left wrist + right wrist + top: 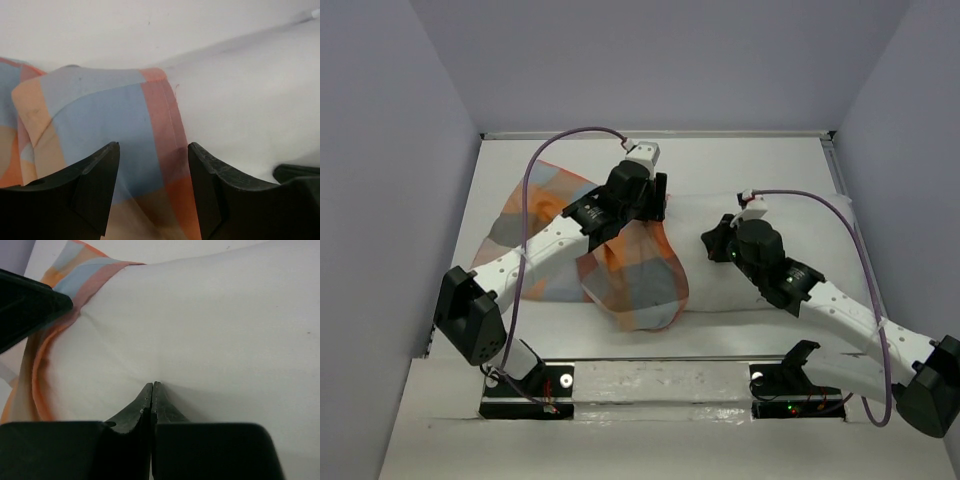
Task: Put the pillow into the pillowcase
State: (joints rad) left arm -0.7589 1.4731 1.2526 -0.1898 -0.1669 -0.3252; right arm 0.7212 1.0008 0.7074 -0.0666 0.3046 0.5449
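Observation:
The checked pillowcase (630,275) lies left of centre, its mouth pulled over the left end of the white pillow (720,290). My left gripper (655,200) stands open above the case's orange hem (165,110), one finger on each side of it and nothing pinched. In the left wrist view the gripper (153,150) looks down on the pillowcase (100,115) and the pillow (240,110). My right gripper (712,240) is shut at the pillow's top surface; in the right wrist view creases in the pillow (210,315) run to its closed tips (152,385). The pillowcase (75,280) edge shows at upper left.
Grey walls enclose the white table (740,160) on three sides. Purple cables loop above both arms. The arm bases (665,385) sit along the near edge. The left gripper's dark finger (25,300) intrudes at the left of the right wrist view.

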